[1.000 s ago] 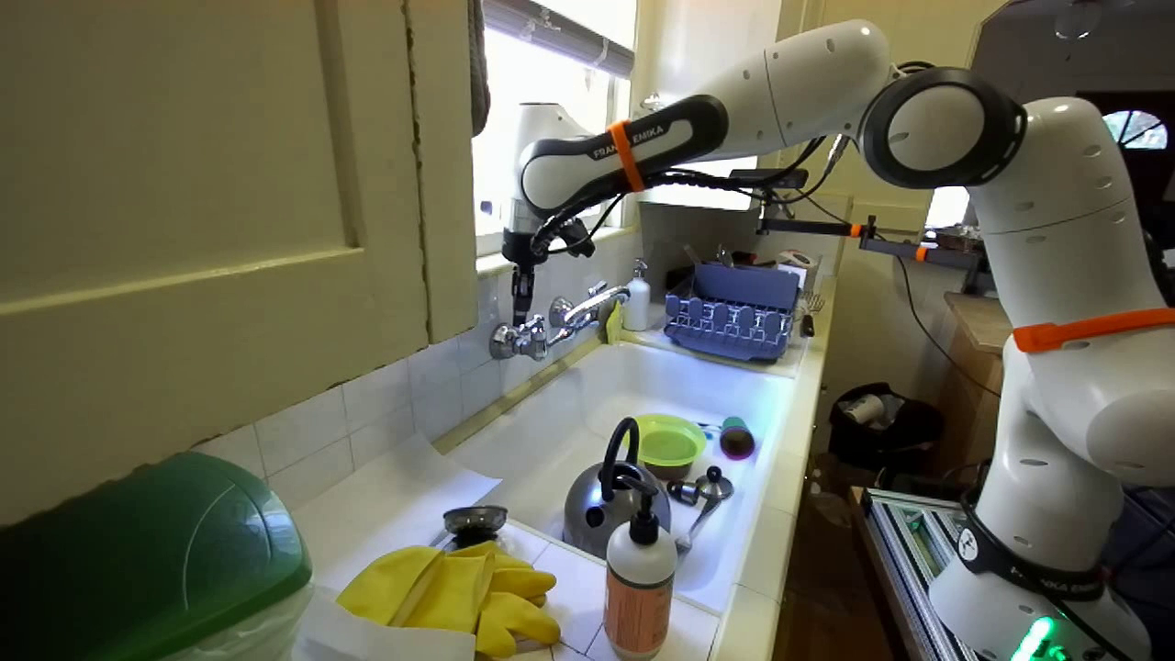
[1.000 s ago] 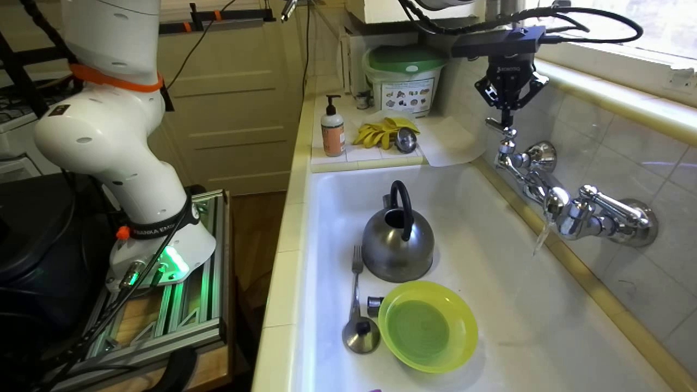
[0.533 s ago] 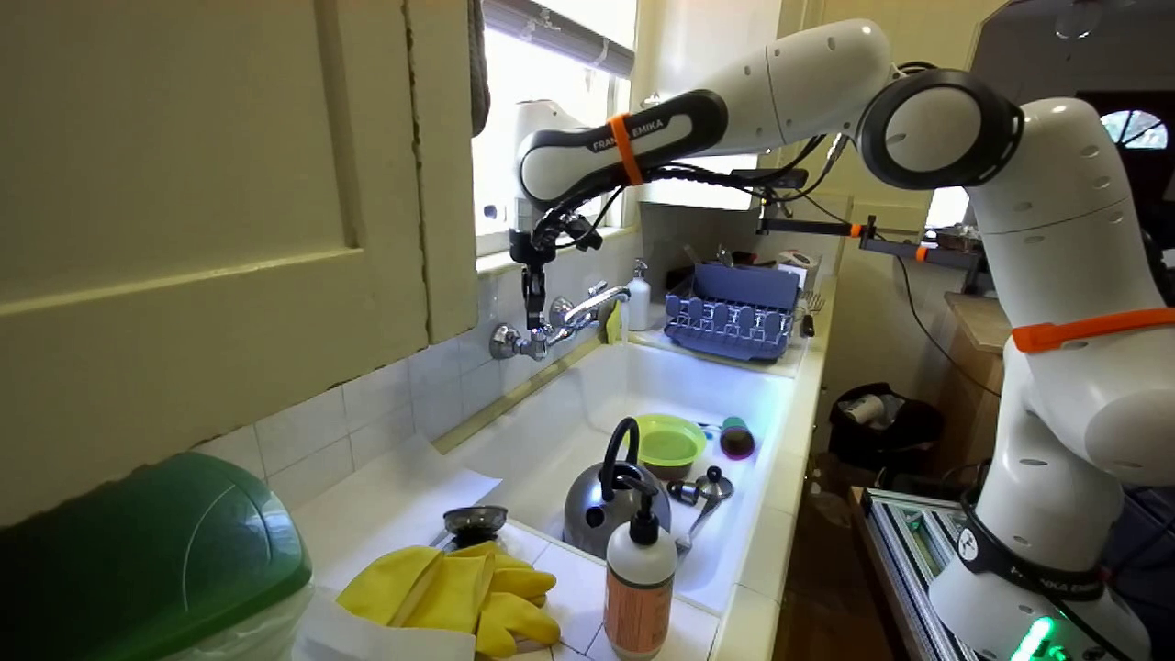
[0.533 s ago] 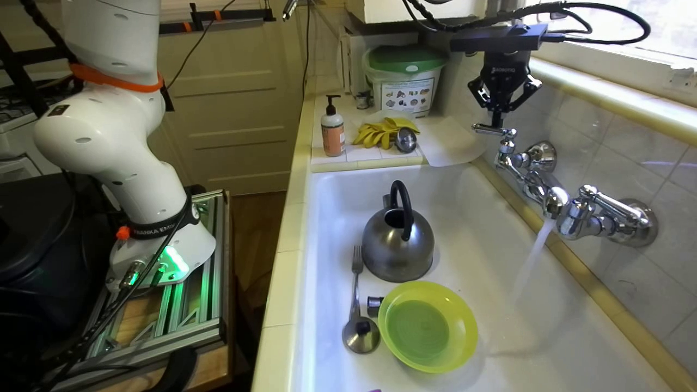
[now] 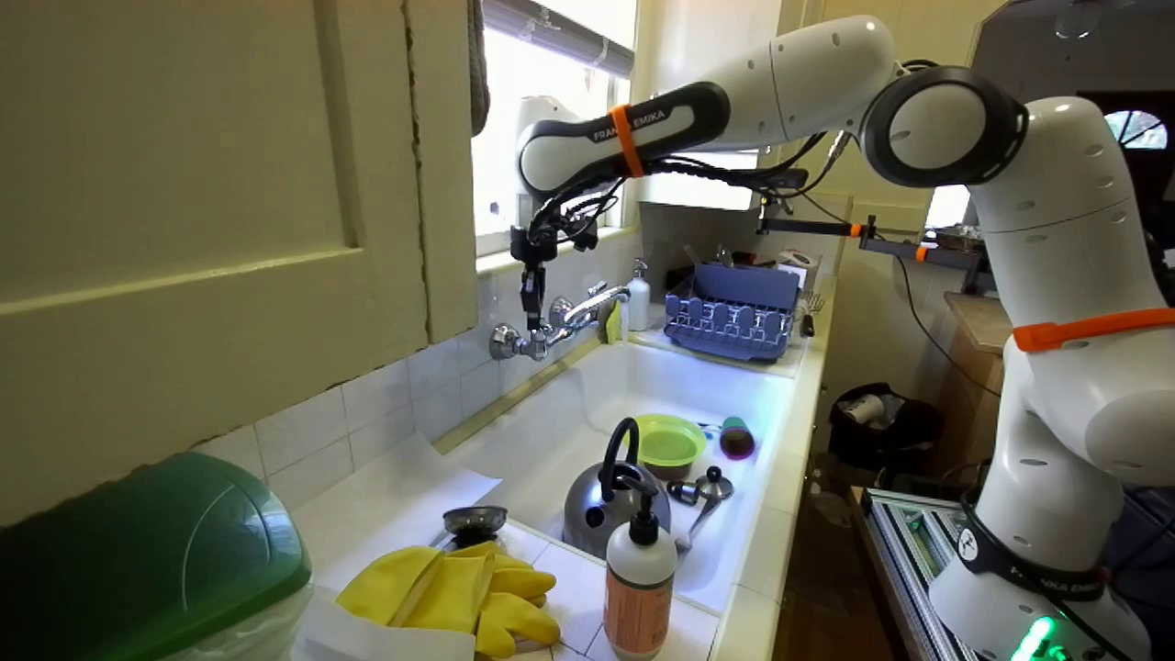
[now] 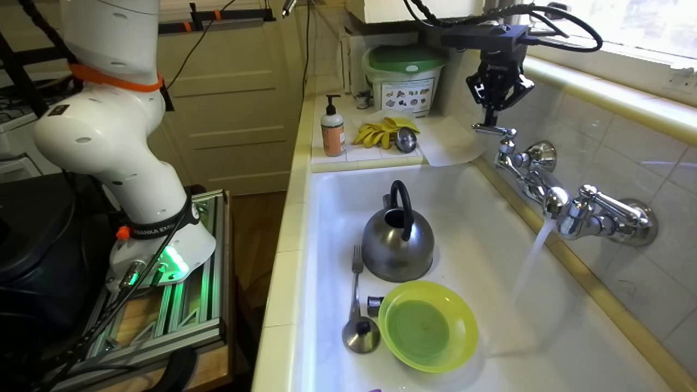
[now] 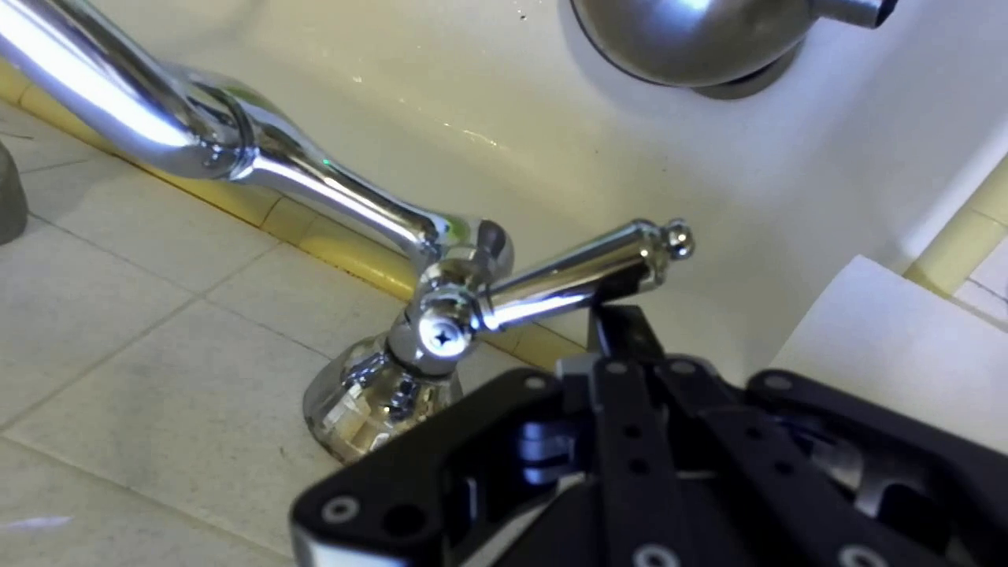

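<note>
The tap handle (image 7: 579, 276) had swung out, and the water (image 6: 532, 256) grew from a trickle to a strong stream, so the push seemed to have worked. The hand (image 7: 622, 315), pressed together on nothing, seemed to touch the handle, at its ten o'clock in the wrist view.
</note>
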Controlling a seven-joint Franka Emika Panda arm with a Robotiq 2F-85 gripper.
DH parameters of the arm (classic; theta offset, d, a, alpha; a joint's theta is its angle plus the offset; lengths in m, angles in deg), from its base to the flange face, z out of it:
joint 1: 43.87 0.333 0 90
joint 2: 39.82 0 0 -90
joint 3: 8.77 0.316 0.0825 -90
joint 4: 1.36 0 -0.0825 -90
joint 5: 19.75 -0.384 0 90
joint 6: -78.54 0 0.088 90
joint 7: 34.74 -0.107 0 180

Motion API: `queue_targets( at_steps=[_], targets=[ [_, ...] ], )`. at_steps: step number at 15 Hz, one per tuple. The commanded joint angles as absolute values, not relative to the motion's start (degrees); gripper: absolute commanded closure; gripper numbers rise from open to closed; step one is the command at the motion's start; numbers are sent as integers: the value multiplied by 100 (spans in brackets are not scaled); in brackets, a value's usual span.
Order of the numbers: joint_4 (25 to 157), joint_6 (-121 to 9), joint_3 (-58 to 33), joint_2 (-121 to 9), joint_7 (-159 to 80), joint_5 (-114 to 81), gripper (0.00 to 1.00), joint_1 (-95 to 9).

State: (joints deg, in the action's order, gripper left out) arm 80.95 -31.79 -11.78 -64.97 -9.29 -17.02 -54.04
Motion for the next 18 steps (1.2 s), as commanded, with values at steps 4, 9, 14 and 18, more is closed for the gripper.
queue_targets(
  at_steps=[4, 9, 14, 18],
  targets=[
    [8265, -2685, -1323, -5814, -2331, -1687, 100, -5293],
    [8228, -2270, -1583, -5506, -3465, -1567, 68, -5327],
    [8296, -1854, -1775, -5267, -3844, -1671, 31, -5432],
    [8420, -1756, -1862, -5117, -3888, -1667, 1, -5468]
  ],
)
